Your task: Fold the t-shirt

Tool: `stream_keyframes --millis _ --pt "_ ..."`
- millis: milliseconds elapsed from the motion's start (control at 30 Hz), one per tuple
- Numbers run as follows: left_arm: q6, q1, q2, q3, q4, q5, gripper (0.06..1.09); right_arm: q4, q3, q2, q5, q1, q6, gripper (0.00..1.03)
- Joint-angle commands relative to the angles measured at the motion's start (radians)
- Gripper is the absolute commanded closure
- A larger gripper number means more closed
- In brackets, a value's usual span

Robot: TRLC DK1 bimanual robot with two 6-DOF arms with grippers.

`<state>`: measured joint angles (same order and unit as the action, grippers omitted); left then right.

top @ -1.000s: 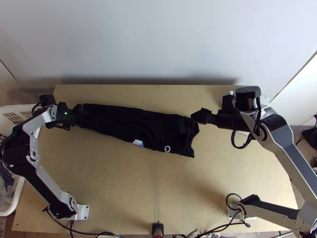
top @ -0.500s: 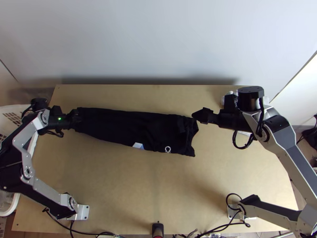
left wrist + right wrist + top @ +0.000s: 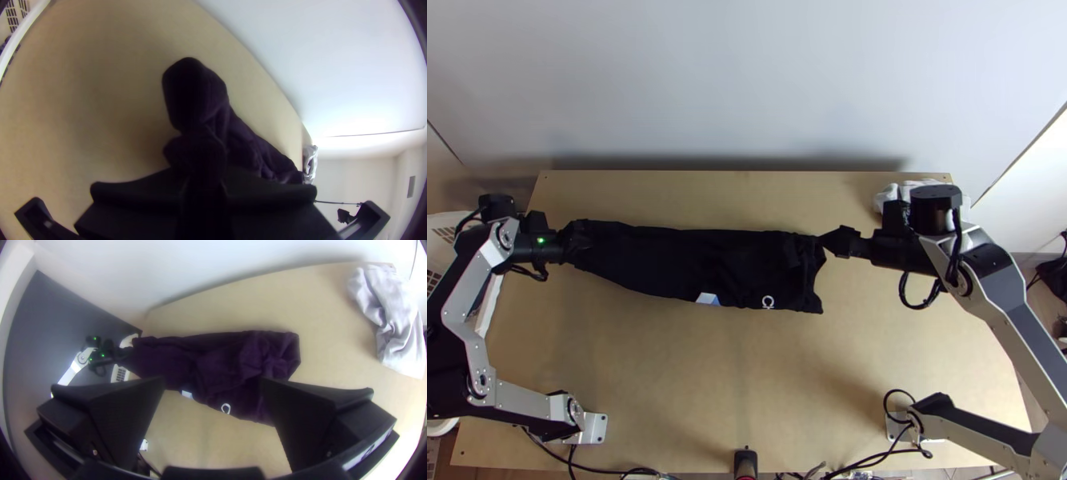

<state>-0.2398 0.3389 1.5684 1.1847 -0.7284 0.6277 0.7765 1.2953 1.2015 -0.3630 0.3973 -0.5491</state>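
At the far left, a white basket [image 3: 22,29] stands beside the light wooden table [image 3: 643,368]. Next comes the left gripper [image 3: 577,238], its fingers closed on the narrow, gathered left end of the t-shirt [image 3: 667,260]. The shirt lies across the far half of the table, its long axis running left to right and sloping slightly nearer the bases toward the right; the narrow end points to the left arm, the broader one to the right arm. A white-and-blue patch [image 3: 708,298] shows on its near edge, then a curved white mark [image 3: 769,302] closer to the broad end. The cloth is black from above — dark purple in the wrist views — drawn into a long strip, with creases and loose folds toward the right. At that end's far corner is the right gripper [image 3: 827,242], fingers wide apart; whether it touches the fabric I cannot tell. Beyond it, a crumpled pale grey cloth [image 3: 396,324] lies at the table's far right corner.
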Motion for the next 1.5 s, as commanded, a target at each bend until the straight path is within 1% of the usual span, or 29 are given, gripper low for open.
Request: stream_keyframes --millis 0,167,367,533,933,1067,1167,1400,1467 --pt "-0.042 -0.113 -0.034 0.079 -0.072 -0.003 1.05 -0.022 -0.070 -0.054 -0.001 -0.025 -0.005 0.05" --pt "-0.110 -0.247 -0.041 0.107 -0.072 -0.048 1.05 -0.031 -0.100 -0.083 0.001 -0.034 -0.006 0.05" --pt "-0.151 -0.379 -0.039 0.107 -0.063 -0.111 1.05 -0.039 -0.102 -0.099 0.001 -0.049 -0.014 0.05" --pt "-0.194 -0.431 -0.031 0.112 -0.043 -0.112 1.05 -0.045 -0.119 -0.115 0.001 -0.057 -0.014 0.05" --pt "-0.354 -0.652 0.012 0.188 0.037 -0.157 1.05 -0.057 -0.174 -0.164 0.001 -0.087 -0.015 0.05" --pt "-0.420 -0.709 0.056 0.210 0.052 -0.157 1.05 -0.066 -0.225 -0.204 -0.001 -0.104 -0.029 0.05" --pt "-0.446 -0.753 0.073 0.240 0.064 -0.157 1.05 -0.071 -0.258 -0.230 -0.001 -0.112 -0.031 0.05" --pt "-0.515 -0.853 0.196 0.326 0.093 -0.157 1.05 -0.092 -0.310 -0.263 -0.001 -0.133 -0.035 0.05" --pt "-0.540 -0.885 0.222 0.339 0.133 -0.158 1.05 -0.102 -0.330 -0.273 -0.001 -0.138 -0.035 0.05"
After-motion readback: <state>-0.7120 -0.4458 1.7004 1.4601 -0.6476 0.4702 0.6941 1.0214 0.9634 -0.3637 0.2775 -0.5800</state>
